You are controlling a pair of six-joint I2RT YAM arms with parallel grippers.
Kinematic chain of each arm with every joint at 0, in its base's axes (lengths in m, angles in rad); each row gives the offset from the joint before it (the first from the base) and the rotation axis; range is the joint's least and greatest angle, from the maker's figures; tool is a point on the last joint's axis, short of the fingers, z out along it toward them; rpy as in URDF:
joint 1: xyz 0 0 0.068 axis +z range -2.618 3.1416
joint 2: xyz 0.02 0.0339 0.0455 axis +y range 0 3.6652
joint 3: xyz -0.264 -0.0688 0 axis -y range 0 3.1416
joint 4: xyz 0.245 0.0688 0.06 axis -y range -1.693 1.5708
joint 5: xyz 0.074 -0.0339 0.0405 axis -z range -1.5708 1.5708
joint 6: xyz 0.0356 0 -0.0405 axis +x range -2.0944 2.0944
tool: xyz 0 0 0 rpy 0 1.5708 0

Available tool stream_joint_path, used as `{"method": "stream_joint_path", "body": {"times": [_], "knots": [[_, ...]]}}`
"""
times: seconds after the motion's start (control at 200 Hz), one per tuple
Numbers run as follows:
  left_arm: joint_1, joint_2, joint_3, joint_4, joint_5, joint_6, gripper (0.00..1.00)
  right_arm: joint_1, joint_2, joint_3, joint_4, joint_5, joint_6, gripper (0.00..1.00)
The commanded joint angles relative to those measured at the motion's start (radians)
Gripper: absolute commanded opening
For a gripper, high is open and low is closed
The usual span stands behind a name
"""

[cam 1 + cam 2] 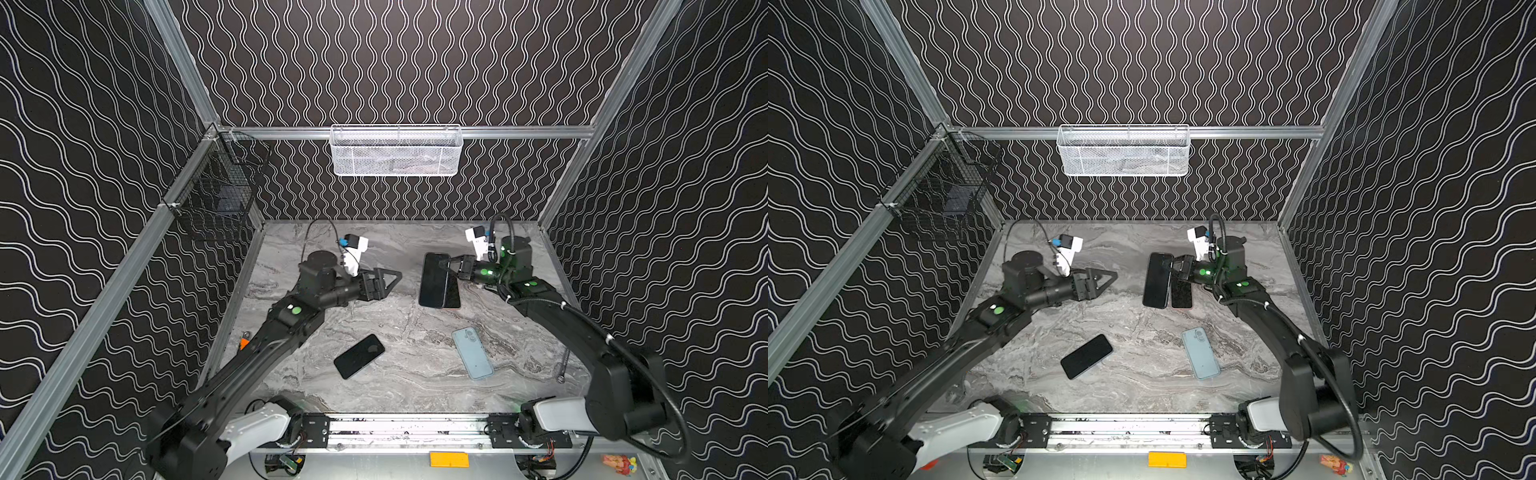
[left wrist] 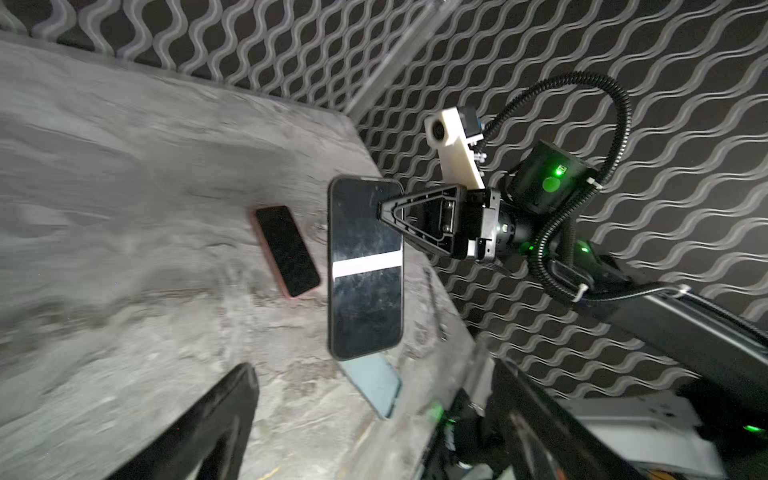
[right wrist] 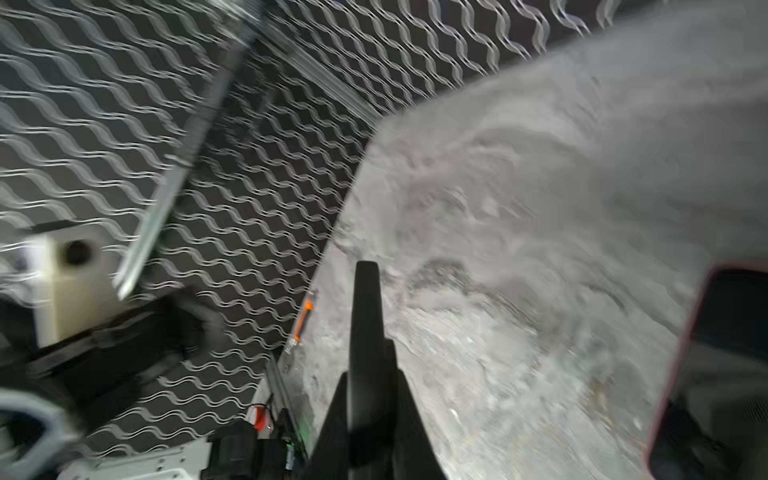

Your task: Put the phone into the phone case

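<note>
The phone (image 1: pixel 434 280) is a dark slab with a glossy black screen, held clear of the marble table (image 1: pixel 415 386) over its far right part. The right gripper (image 1: pixel 448 263) pinches it near its far end, and it is tipped up on a long side so the screen faces left. The phone case (image 1: pixel 472 353) is pale blue and lies flat, well apart from the phone toward the front right, back up, with the camera opening at its far end.

grey marble-patterned bench (image 1: pixel 407 332): matt, veined | black rectangular glass-faced phone (image 2: pixel 365 299): glossy, mirror-like, smudged | red-rimmed phone: glossy black screen | white wire-mesh basket (image 1: pixel 395 153): painted metal
</note>
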Motion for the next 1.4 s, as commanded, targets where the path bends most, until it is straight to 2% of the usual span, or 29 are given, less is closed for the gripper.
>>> {"method": "stream_joint_path", "body": {"times": [0.0,0.155,0.34,0.521,0.621,0.671,0.711,0.791,0.826,0.991,1.076,1.266,1.391], "knots": [[0.014,-0.052,-0.013,-0.145,-0.247,0.111,0.97,0.011,0.133,0.095,-0.148,0.036,-0.103,0.00],[0.020,-0.046,-0.005,-0.187,-0.195,0.135,0.98,0.062,0.367,0.253,-0.231,0.092,-0.137,0.00],[0.021,-0.054,-0.039,-0.186,-0.148,0.127,0.98,0.080,0.590,0.414,-0.234,0.062,-0.123,0.00],[0.022,-0.080,-0.072,-0.186,-0.139,0.124,0.98,0.078,0.727,0.553,-0.312,0.072,-0.152,0.00],[0.024,-0.090,-0.083,-0.186,-0.141,0.120,0.98,0.077,0.756,0.569,-0.287,0.079,-0.137,0.00],[0.024,-0.089,-0.084,-0.186,-0.139,0.119,0.98,0.077,0.769,0.579,-0.284,0.077,-0.133,0.05],[0.024,-0.086,-0.084,-0.185,-0.135,0.118,0.98,0.077,0.777,0.588,-0.288,0.079,-0.132,0.12],[0.025,-0.082,-0.081,-0.193,-0.133,0.115,0.98,0.076,0.776,0.585,-0.278,0.097,-0.129,0.20],[0.025,-0.082,-0.080,-0.196,-0.133,0.114,0.98,0.075,0.771,0.580,-0.275,0.110,-0.128,0.27],[0.027,-0.099,-0.101,-0.200,-0.163,0.076,0.98,0.070,0.719,0.557,-0.279,0.156,-0.139,0.34],[0.027,-0.118,-0.118,-0.209,-0.184,0.053,0.98,0.071,0.651,0.533,-0.290,0.191,-0.154,0.44],[0.029,-0.169,-0.162,-0.247,-0.245,-0.001,0.99,0.080,0.449,0.439,-0.315,0.297,-0.167,0.49],[0.029,-0.216,-0.180,-0.307,-0.281,-0.028,0.99,0.135,0.284,0.335,-0.411,0.460,-0.169,0.50]]}}
